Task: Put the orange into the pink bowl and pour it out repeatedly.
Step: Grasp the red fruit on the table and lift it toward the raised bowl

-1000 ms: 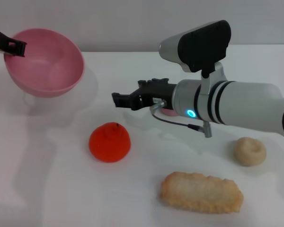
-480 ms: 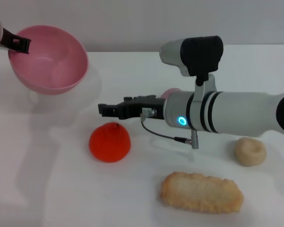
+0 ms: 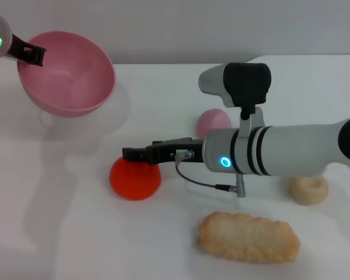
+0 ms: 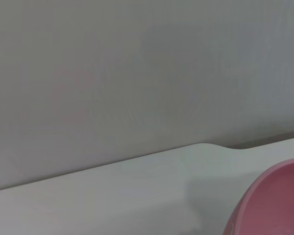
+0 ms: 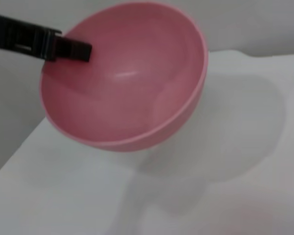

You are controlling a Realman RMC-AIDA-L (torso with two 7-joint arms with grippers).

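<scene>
Reaching in from the robot's right, right claw (image 3: 135, 155) level with the crown of the orange (image 3: 134, 179), fingertips lying across the fruit's top on its far side; whether spread or pinched cannot be told from the head view. Orange resting on the white bench (image 3: 76, 233), directly below and just nearer the camera than the fingertips, so judged to call for a short descent rather than further travel sideways. No marked long axis on the rounded fruit, hence no preferred approach angle. Pink bowl (image 3: 67, 73) held off the bench at the far left, tilted and empty, rim clamped by the left claw (image 3: 30, 54). Bowl well apart from the orange, up and to the left. Right arm clearly nearer the fruit.
</scene>
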